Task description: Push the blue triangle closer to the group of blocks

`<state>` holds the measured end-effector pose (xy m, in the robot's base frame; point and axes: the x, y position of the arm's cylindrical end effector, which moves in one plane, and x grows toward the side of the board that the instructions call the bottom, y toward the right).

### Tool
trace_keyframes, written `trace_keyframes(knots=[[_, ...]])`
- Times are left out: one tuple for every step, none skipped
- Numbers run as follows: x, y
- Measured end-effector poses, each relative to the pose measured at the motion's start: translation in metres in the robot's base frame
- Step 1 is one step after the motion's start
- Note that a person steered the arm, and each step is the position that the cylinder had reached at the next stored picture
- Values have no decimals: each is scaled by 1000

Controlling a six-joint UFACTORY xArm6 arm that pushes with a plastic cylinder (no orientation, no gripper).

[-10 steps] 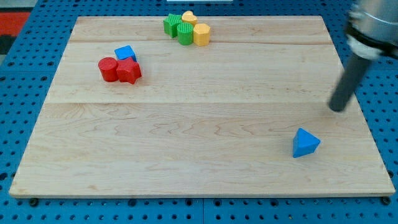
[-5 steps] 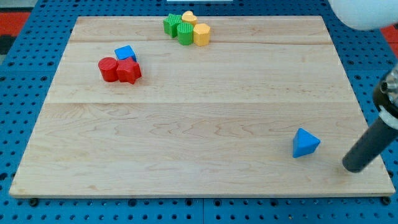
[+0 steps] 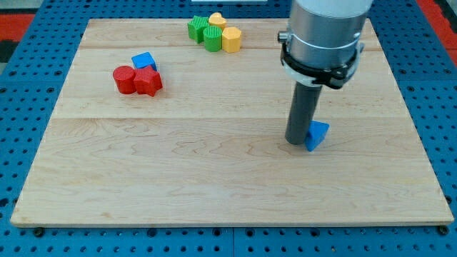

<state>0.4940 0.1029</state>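
Note:
The blue triangle (image 3: 318, 135) lies on the wooden board (image 3: 214, 171), right of the middle. My tip (image 3: 297, 141) stands right against its left side, and the rod hides part of the block. Near the view's upper left sits one group: a red cylinder (image 3: 124, 79), a red block (image 3: 148, 83) and a blue cube (image 3: 144, 61), touching each other. At the view's top edge sits a second group: two green blocks (image 3: 198, 28) (image 3: 213, 38) and two yellow blocks (image 3: 217, 20) (image 3: 231, 38).
The arm's grey body (image 3: 325, 32) hangs over the board's upper right part. A blue pegboard (image 3: 28, 86) surrounds the board on all sides.
The blue triangle has moved up and to the left from the lower right. My tip swung from the board's right edge, past the lower right, to the triangle's left side.

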Motion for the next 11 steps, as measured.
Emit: trace_keyframes(knots=[[48,-2],[34,54],[8,72],[-23,43],[-23,33],[-22,46],[-8,51],[-7,14],[-16,-41],[-45,-75],[-73,-106]])
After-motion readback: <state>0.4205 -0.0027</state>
